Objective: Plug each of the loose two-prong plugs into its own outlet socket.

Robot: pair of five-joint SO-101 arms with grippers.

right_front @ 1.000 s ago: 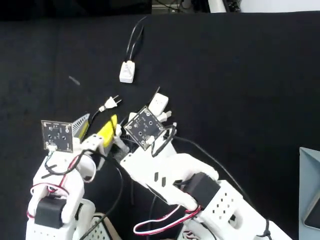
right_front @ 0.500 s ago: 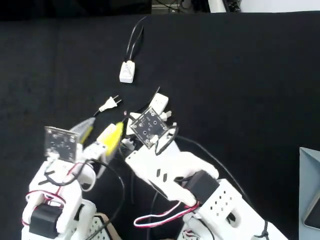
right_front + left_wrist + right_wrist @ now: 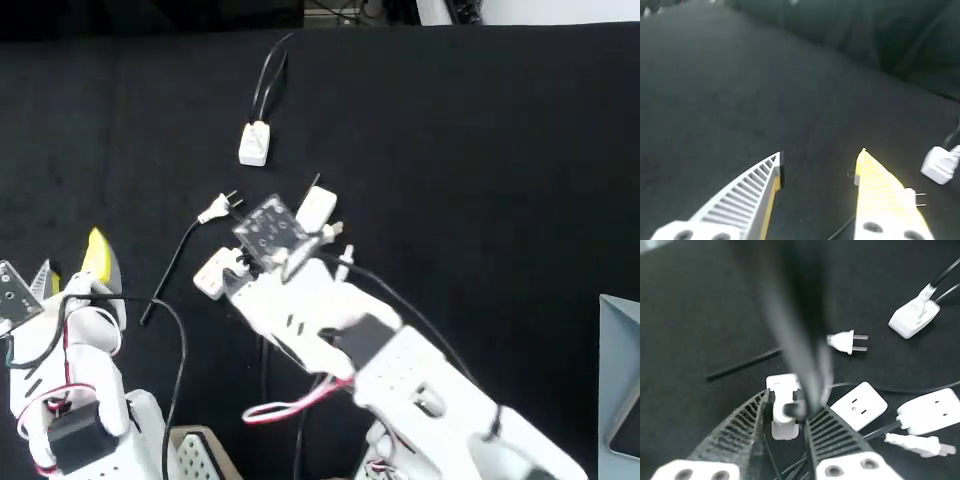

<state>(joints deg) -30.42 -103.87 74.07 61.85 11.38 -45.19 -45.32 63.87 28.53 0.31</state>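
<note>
While one plug already sat in the corded socket, the high view showed the loose plug [image 3: 218, 207] lying bare-pronged on the black table [image 3: 480, 150], between the corded socket [image 3: 254, 143] and the right gripper [image 3: 222, 272], which pinched a dark cord [image 3: 205, 280]. The left gripper [image 3: 70, 255] hung well apart.

From the left wrist, the left gripper [image 3: 821, 155] stood spread over bare cloth, holding nothing.

From the right wrist, the right gripper [image 3: 790, 405] clamped the dark cord above a white block [image 3: 782, 385]. Nearby lay the loose plug [image 3: 847, 342], an open socket [image 3: 860, 405], a further socket [image 3: 935, 412] and a second plug [image 3: 917, 442]. Some of the plugging seemingly remained. A dark cable [image 3: 795, 330] crossed the gripper and, with the crowded cords, looked likely to hinder.
</note>
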